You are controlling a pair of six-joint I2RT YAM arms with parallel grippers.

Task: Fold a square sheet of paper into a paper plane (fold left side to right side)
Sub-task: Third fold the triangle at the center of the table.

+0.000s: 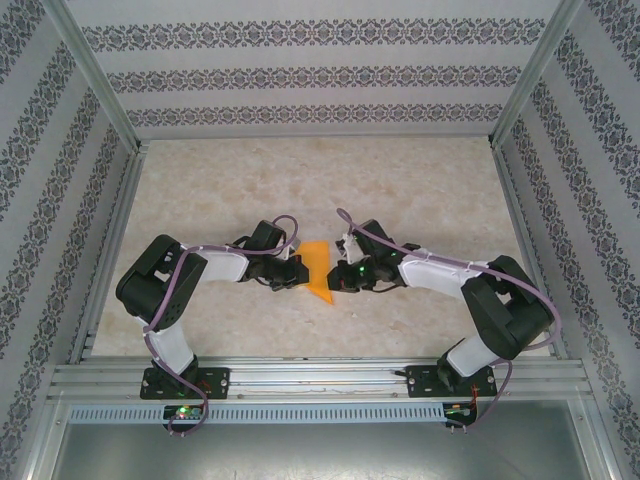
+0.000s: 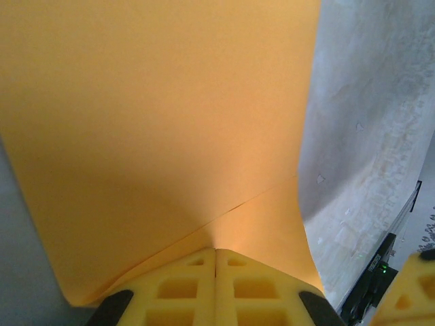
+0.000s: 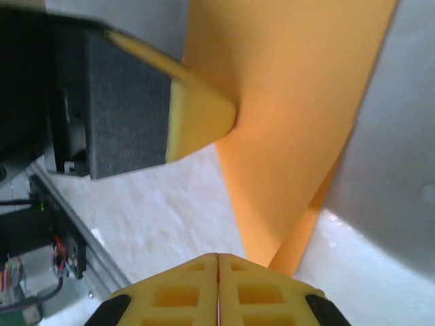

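Observation:
The square sheet of paper (image 1: 318, 262) is bright orange and folded into a pointed shape, and it sits mid-table between the two grippers. My left gripper (image 1: 297, 272) is shut on it. In the left wrist view the paper (image 2: 170, 122) comes out from between the closed yellow fingertips (image 2: 216, 251), with a fold edge running diagonally. My right gripper (image 1: 338, 280) is shut, and nothing shows between its jaws (image 3: 218, 257). The paper's narrow point (image 3: 285, 224) ends just right of them, passing behind the right finger. The left gripper's fingertip (image 3: 200, 122) touches the paper's edge.
The marble-patterned tabletop (image 1: 320, 190) lies open beyond the grippers. Patterned walls (image 1: 60, 200) enclose the left, right and back. An aluminium rail (image 1: 320, 378) runs along the near edge. The right gripper's yellow finger (image 2: 414, 285) shows at the lower right of the left wrist view.

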